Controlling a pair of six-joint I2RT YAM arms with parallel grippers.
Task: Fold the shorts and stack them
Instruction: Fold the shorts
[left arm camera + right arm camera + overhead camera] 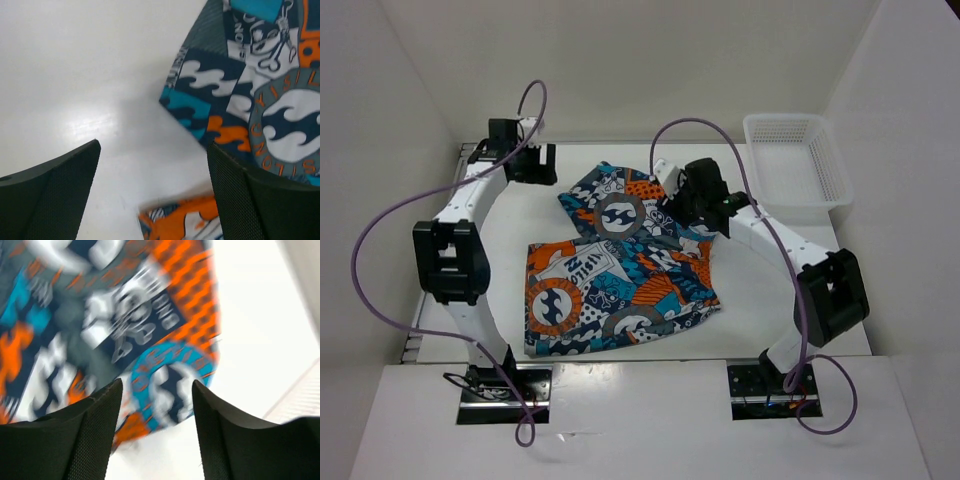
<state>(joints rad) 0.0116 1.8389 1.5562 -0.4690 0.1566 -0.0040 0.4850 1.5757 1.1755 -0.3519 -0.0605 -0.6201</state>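
At the near edge of the white table (760, 290), the two arm bases sit bolted side by side. Just past them, mid-table, the shorts (620, 265) lie spread out. One broad part lies flat towards the near left. A second part overlaps it and angles off towards the far side, so the cloth looks rumpled rather than neatly folded.

Over the far right edge of the cloth hangs the right gripper (156, 385). Its dark fingers (95, 430) stand apart with nothing pinched between them, only the print below, which shows blurred in its own camera.

On the far left, the left gripper (152, 145) hovers with its jaws spread wide and empty. Bare table shows between its fingers (60, 190), and a corner of the shorts lies just under the right-hand one.

Farthest back, in the right corner, a white mesh basket (765, 120) stands well apart from the shorts.
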